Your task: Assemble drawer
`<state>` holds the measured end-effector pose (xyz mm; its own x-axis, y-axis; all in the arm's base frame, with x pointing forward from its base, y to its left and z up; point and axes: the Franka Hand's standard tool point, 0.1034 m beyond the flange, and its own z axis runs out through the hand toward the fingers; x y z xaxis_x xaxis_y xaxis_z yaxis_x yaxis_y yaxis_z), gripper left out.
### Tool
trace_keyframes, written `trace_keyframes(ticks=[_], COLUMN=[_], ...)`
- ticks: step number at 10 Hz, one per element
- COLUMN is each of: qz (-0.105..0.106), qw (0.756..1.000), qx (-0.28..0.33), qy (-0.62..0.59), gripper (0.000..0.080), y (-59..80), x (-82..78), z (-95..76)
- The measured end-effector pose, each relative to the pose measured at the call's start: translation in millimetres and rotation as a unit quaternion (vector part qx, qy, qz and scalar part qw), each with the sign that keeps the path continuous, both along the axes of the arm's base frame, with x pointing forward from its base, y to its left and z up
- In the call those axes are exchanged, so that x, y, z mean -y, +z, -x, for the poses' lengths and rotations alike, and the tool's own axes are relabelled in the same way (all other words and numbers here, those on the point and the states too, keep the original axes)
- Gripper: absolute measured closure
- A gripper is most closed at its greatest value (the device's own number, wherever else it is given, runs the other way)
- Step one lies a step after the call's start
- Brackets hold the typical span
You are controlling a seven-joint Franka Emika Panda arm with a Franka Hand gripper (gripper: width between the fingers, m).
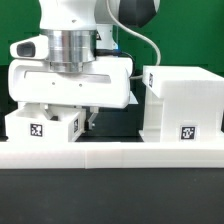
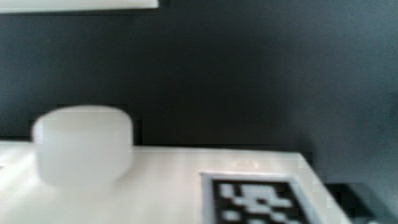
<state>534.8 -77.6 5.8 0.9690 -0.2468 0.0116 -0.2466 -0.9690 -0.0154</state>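
The tall white drawer casing (image 1: 185, 98) stands at the exterior view's right, with a tag low on its front. A small white tray (image 1: 45, 125) with square tags sits at the exterior view's left. My gripper (image 1: 86, 118) hangs low right over and beside this tray, and its wide white hand is above the tray's top. In the wrist view the tray's tagged face (image 2: 263, 198) fills the lower part, with its rounded white knob (image 2: 84, 145) sticking out beside it. One dark fingertip shows there at the lower right corner. A second tray is not in view.
A long white rail (image 1: 110, 156) runs along the front of the dark table. A green backdrop stands behind at the exterior view's left. A white edge (image 2: 71, 4) shows at the border of the wrist view.
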Motion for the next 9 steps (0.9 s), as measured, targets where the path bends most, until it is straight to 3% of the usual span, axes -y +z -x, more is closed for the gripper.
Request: trace_keyframes(ticks=[1, 2, 3, 4, 9], qz=[0.000, 0.000, 0.000, 0.000, 0.000], qw=[1.000, 1.000, 1.000, 1.000, 1.000], qx=[0.000, 0.000, 0.000, 0.000, 0.000], qy=[0.000, 0.000, 0.002, 0.003, 0.004], gripper=[0.0450, 0.0593, 0.0593, 0.0746, 0.0759], y=[0.0, 0.1, 0.1, 0.2, 0.1], x=[-0.4, 0.0, 0.1, 0.4, -0.7], z=[-0.1, -0.1, -0.1, -0.1, -0.2])
